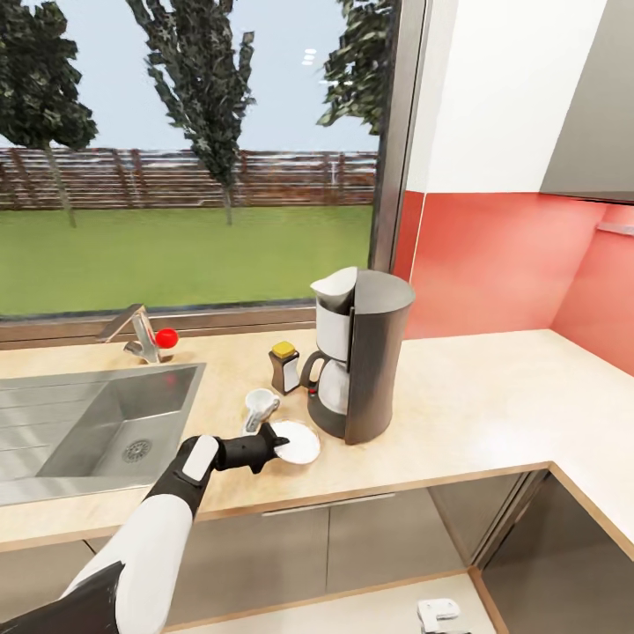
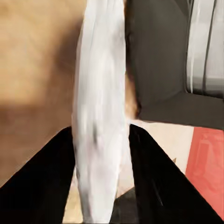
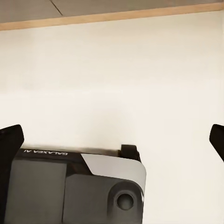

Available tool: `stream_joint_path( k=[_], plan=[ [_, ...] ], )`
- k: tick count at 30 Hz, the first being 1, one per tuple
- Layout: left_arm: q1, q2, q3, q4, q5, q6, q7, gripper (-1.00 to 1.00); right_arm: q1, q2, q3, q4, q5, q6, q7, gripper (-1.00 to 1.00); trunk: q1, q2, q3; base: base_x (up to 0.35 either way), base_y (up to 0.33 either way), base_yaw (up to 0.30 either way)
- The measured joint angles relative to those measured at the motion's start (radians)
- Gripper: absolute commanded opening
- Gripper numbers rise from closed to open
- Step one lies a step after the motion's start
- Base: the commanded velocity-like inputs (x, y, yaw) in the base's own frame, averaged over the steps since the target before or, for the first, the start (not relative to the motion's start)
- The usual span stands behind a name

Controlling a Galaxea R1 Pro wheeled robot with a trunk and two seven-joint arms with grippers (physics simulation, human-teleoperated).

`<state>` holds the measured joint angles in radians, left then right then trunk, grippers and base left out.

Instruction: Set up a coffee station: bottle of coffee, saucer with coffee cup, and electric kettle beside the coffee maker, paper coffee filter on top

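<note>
Two dark fingers (image 2: pixel 154 186) of the left gripper (image 1: pixel 275 449) clamp the saucer (image 1: pixel 298 440) by its rim, just short of the coffee maker (image 1: pixel 365 352). The saucer placement seems underway; next comes release, then fetching the coffee cup (image 1: pixel 260 408) lying behind the gripper.

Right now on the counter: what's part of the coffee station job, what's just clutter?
Job:
coffee maker
bottle of coffee
coffee cup
saucer, rim between the left tool fingers

Not job:
sink
faucet
window
</note>
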<state>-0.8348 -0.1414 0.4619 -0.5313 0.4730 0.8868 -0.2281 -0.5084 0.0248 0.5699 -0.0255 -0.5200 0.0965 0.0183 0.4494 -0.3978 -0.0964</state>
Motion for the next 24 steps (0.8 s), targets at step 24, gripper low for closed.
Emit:
stream_joint_path(
  k=[24],
  plan=[
    [0.001,0.001,0.001,0.008,-0.001,-0.001,0.015,1.0,0.001,0.0,0.0,0.0,0.0,0.001,0.0,1.0,0.001,0.0,0.0,-0.177,0.073,0.0]
  ],
)
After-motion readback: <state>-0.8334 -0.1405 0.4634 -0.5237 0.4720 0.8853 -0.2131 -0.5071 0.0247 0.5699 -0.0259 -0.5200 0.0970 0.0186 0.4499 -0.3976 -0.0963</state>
